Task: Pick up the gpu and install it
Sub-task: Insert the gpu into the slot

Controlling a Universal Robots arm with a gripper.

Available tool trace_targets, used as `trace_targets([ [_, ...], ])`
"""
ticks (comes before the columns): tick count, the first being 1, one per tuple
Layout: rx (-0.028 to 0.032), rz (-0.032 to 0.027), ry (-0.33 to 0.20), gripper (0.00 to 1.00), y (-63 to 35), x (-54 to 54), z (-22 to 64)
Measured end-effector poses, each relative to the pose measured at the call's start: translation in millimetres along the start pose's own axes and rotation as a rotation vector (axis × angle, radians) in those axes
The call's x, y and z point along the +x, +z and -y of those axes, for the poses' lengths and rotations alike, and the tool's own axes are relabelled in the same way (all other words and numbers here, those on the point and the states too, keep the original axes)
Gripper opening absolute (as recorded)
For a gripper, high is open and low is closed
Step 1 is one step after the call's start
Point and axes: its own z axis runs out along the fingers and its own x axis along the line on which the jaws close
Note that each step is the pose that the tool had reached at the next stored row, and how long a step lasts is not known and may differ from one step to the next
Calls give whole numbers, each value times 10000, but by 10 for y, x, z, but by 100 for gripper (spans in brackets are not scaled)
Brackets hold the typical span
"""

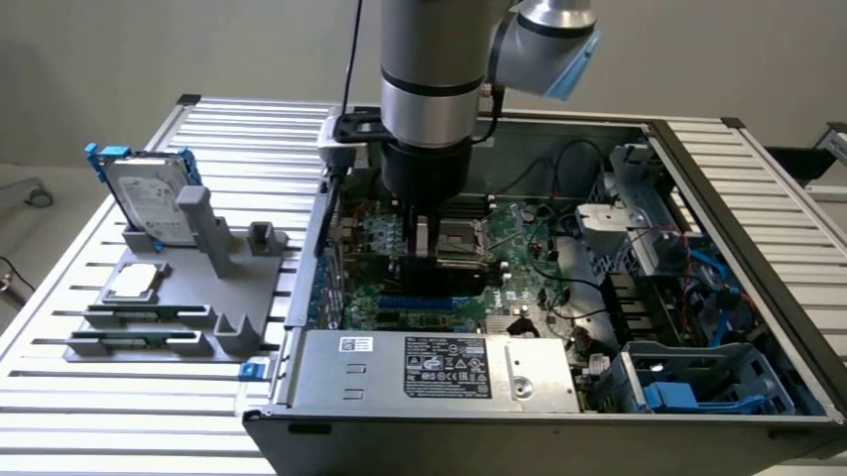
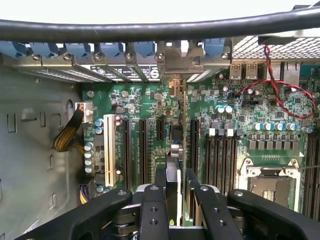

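Clamping the gpu point(image 2: 173, 187) edge-on, the hand point(image 2: 175, 172) hangs low inside the computer case point(image 1: 556, 428) above the motherboard point(image 2: 150, 105) expansion slots point(image 2: 142, 150). A tilted or offset card could jam against the slot and strain the board.

Arm point(image 1: 426, 59) straight down into open case point(image 1: 530, 441) on slatted worktop point(image 1: 133, 416). Claw point(image 1: 430, 248) low over motherboard point(image 1: 523, 233), clamped on black gpu point(image 1: 447, 275); contact with board impossible to tell. Silver power supply point(image 1: 437, 369) at case's near end, blue cage point(image 1: 688, 387) toward exterior view's right. Outside case, on exterior view's left: grey holder point(image 1: 252, 278) with hard drive point(image 1: 137, 193) upright in blue frame, CPU point(image 1: 133, 283) flat near it.
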Motion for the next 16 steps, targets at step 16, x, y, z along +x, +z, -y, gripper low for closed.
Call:
trace_targets([
  [16, 1, 0, 70, 27, 79, 8, -13],
])
